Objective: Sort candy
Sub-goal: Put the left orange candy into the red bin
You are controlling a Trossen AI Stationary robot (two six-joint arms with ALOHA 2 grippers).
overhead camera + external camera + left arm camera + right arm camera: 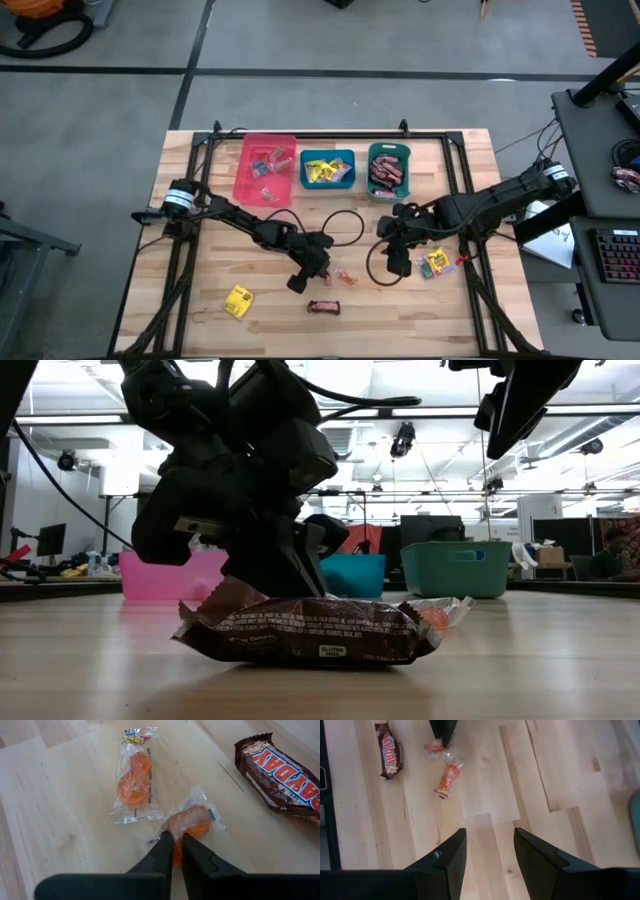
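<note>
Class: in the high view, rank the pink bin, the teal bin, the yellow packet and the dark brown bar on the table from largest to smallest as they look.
1. Pink bin
2. Teal bin
3. Yellow packet
4. Dark brown bar

The left arm reached in low across the table centre; the left gripper (pixel 174 851) was down at the surface with fingers pinched nearly together. The right arm extended inward from the right, the right gripper (pixel 490 851) raised, fingers apart.
</note>
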